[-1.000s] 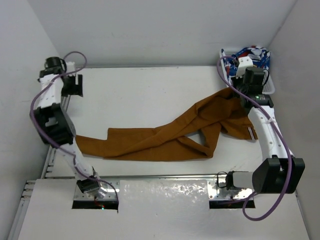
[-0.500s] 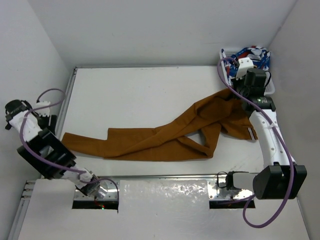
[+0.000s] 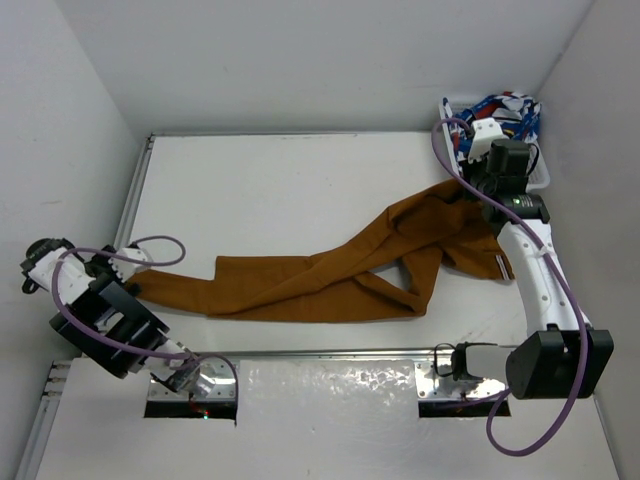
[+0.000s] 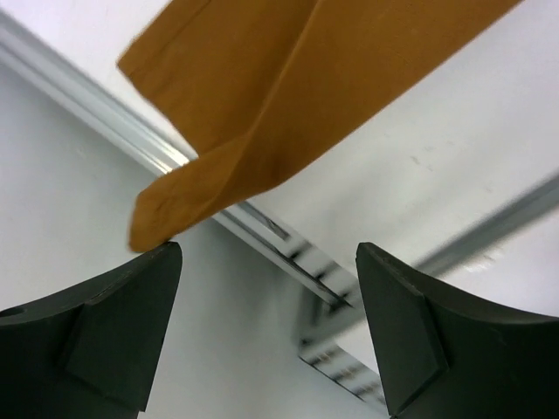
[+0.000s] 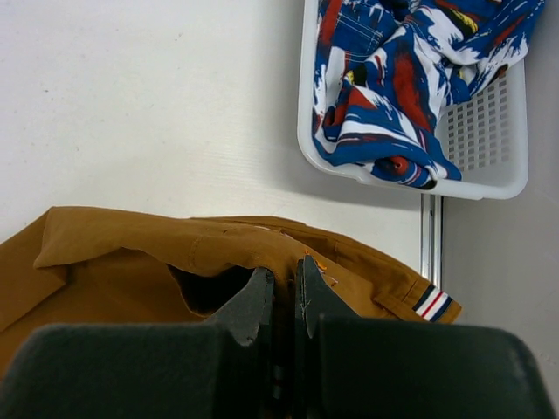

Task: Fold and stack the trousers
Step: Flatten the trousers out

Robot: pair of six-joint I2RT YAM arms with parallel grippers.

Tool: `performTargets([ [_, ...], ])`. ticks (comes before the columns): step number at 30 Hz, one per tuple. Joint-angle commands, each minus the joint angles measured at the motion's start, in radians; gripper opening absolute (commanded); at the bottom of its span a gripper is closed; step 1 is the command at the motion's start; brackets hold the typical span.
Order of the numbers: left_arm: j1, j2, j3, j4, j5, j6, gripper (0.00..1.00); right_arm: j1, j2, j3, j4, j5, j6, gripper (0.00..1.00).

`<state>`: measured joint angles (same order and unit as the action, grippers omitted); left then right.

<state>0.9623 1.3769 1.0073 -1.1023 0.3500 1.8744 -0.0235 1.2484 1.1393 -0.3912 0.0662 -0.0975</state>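
— Jaws?
— Left gripper [image 4: 266, 255] gapes, nothing between; right gripper [image 5: 284, 281] is pinched on the trousers [image 5: 131, 253] at the waist.
— Where do they lie?
— Unfolded across mid-frame, hem at left edge, waist near the basket [image 5: 489, 185] upper right.
— Step?
— Spreading out, I judge. Next, left must close on that hem.

The left arm [image 3: 100, 310] is bent back low at the near left, and the left gripper [image 4: 266, 253] has its jaws wide apart. The right arm [image 3: 540, 270] stretches far forward. The right gripper [image 5: 281, 284] points forward, slanting down, jaws pinched together on the trousers [image 5: 131, 253].
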Motion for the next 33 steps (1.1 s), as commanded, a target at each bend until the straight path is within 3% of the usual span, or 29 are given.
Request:
performTargets([
  [1,-0.039,0.002,-0.064,0.162,0.038,0.226,0.8,0.007,-0.037,0.004,0.028,-0.023,-0.004,0.0],
  [7,-0.083,0.002,-0.159,0.377,0.059,0.108,0.78,0.007,-0.035,0.0,0.031,-0.042,0.005,0.0],
  [15,-0.097,-0.002,-0.134,0.309,0.103,0.132,0.81,0.007,-0.043,-0.006,0.028,-0.051,-0.004,0.0],
  [18,-0.097,0.001,-0.079,0.297,0.147,0.077,0.88,0.007,-0.043,-0.009,0.026,-0.051,-0.005,0.0],
  [19,-0.099,0.005,-0.069,0.303,0.158,0.062,0.99,0.007,-0.044,-0.009,0.026,-0.051,-0.007,0.0],
  [24,-0.155,0.016,-0.145,0.433,0.038,0.031,1.0,0.007,-0.037,-0.003,0.028,-0.06,-0.005,0.0],
  [28,-0.165,0.03,-0.153,0.386,0.024,0.045,0.98,0.007,-0.037,-0.003,0.026,-0.06,-0.007,0.0],
  [29,-0.169,0.034,-0.154,0.365,0.009,0.073,0.95,0.007,-0.037,-0.001,0.028,-0.059,-0.008,0.0],
  [31,-0.181,0.048,-0.159,0.34,-0.057,0.077,0.62,0.007,-0.035,0.005,0.023,-0.055,-0.011,0.0],
  [32,-0.186,0.056,-0.164,0.343,-0.075,0.062,0.38,0.007,-0.037,0.007,0.023,-0.054,-0.013,0.0],
  [33,-0.186,0.056,-0.161,0.343,-0.106,0.051,0.0,0.007,-0.037,0.008,0.025,-0.054,-0.013,0.0],
])
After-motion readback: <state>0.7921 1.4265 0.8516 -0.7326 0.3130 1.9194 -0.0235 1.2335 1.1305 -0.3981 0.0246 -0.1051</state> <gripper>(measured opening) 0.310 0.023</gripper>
